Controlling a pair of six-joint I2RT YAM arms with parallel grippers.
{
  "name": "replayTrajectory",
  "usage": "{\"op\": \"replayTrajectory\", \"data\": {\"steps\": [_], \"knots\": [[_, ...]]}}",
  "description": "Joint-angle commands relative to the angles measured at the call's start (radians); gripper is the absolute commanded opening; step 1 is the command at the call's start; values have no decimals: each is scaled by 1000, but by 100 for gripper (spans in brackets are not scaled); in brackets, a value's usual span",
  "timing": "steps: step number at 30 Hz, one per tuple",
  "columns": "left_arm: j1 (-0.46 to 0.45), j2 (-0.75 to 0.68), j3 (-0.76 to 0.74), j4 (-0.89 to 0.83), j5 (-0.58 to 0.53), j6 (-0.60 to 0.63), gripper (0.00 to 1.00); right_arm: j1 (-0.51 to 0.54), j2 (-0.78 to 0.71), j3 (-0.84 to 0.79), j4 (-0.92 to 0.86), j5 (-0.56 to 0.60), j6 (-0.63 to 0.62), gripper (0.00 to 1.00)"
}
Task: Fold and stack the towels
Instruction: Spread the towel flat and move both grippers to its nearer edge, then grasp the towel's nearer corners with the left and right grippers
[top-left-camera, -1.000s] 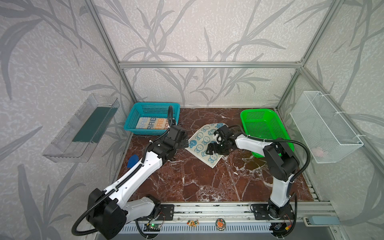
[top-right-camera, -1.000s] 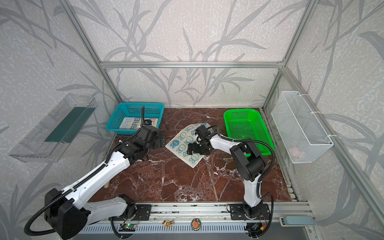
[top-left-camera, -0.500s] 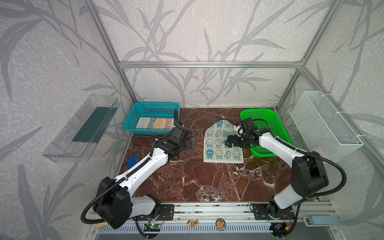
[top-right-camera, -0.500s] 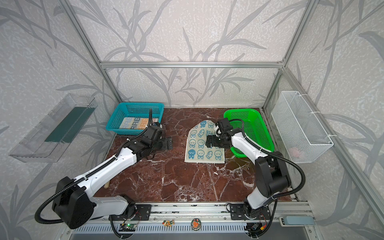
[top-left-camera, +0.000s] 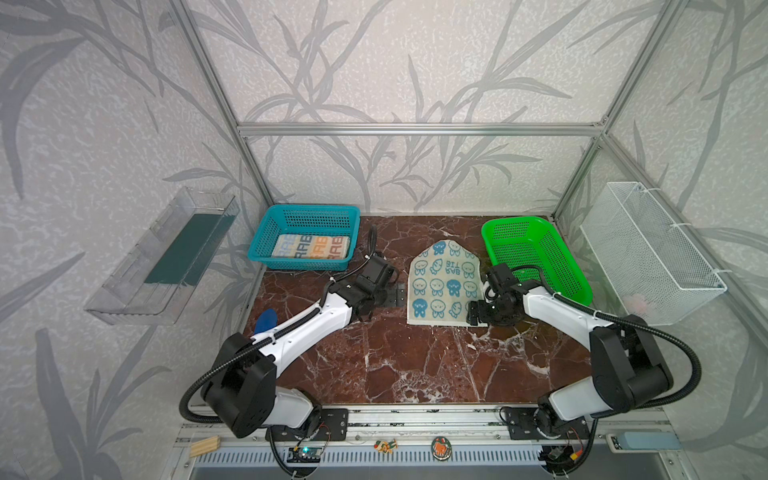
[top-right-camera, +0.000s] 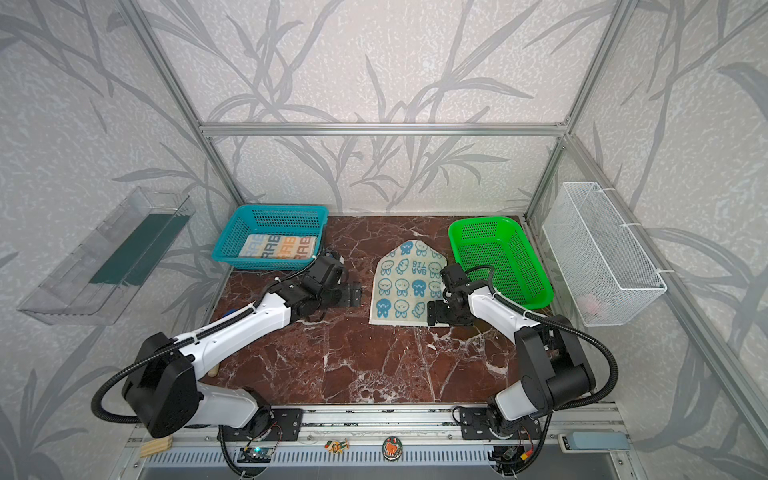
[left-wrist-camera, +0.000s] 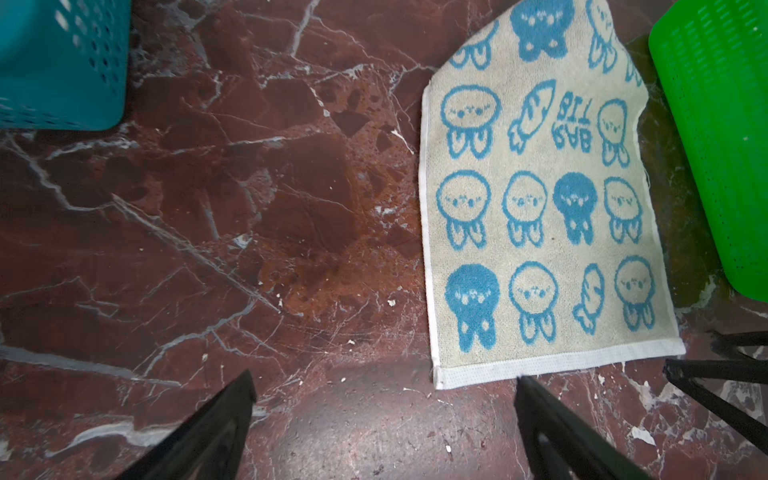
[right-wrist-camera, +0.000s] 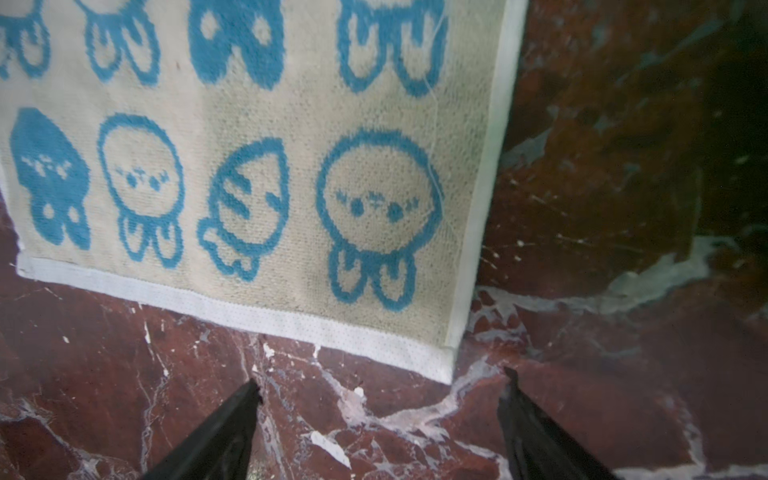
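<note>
A cream towel with blue bunnies (top-left-camera: 444, 286) (top-right-camera: 409, 286) lies flat on the marble table, its far end narrowed to a point. My left gripper (top-left-camera: 397, 296) (left-wrist-camera: 384, 378) is open just left of its near left corner, over bare marble. At the towel's near right corner my right gripper (top-left-camera: 478, 313) (right-wrist-camera: 382, 378) is also open, with only marble between its fingers. The right wrist view shows that corner (right-wrist-camera: 440, 361) just ahead of the fingertips. A folded striped RABBIT towel (top-left-camera: 309, 246) (top-right-camera: 279, 246) lies in the teal basket (top-left-camera: 266, 232).
A green basket (top-left-camera: 552, 257) stands right beside the towel at the back right. A white wire basket (top-left-camera: 648, 253) hangs on the right wall and a clear tray (top-left-camera: 162, 257) on the left wall. A small blue object (top-left-camera: 266, 320) lies at the table's left edge.
The bunny towel has swung from a diagonal lie to square beside the green basket. My right gripper has slid down to its near right corner. My left gripper has moved right toward the towel.
</note>
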Motion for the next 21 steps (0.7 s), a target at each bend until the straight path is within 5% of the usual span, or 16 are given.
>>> {"op": "replayTrajectory", "data": {"steps": [1, 21], "knots": [[-7, 30, 31, -9, 18, -24, 99, -2, 5, -14, 22, 6, 14, 85], [-40, 198, 59, 10, 167, -33, 99, 8, 109, -27, 95, -20, 25, 42]]}}
